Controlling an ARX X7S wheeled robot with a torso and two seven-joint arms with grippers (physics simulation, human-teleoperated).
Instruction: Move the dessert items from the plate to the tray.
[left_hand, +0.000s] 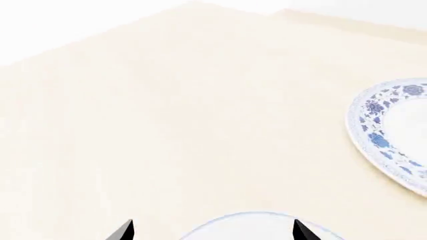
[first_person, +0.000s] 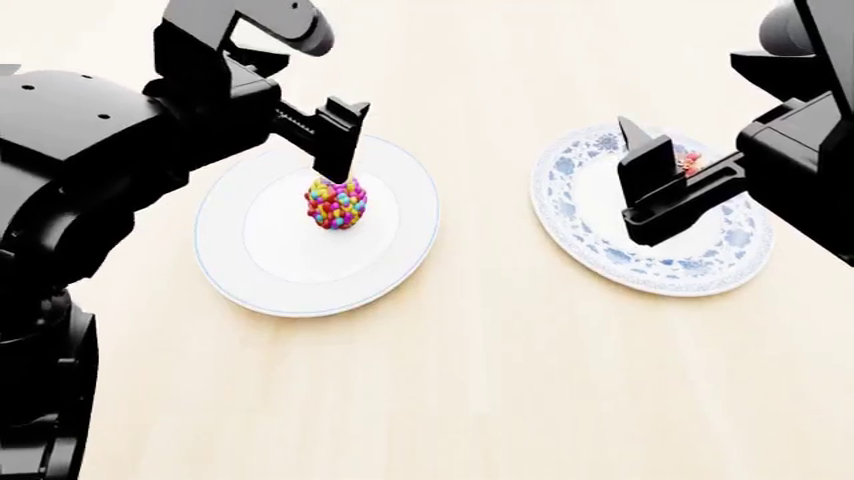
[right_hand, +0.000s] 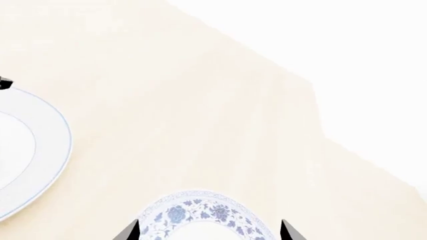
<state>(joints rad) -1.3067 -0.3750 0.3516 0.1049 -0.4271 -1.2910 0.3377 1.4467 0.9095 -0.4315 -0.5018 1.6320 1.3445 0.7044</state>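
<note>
Candy-bead ball (first_person: 335, 203) rests on the white plate (first_person: 400, 262). Left gripper (first_person: 336, 150) and right gripper (first_person: 650, 190) hover with fingers spread, holding nothing.

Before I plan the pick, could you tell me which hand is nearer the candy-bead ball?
Left. The left hand hovers near the candy-bead ball; the right hand is over the blue-patterned plate, well away.

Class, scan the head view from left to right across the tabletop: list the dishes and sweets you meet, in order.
Plain white plate → candy-bead ball → blue-patterned plate.
</note>
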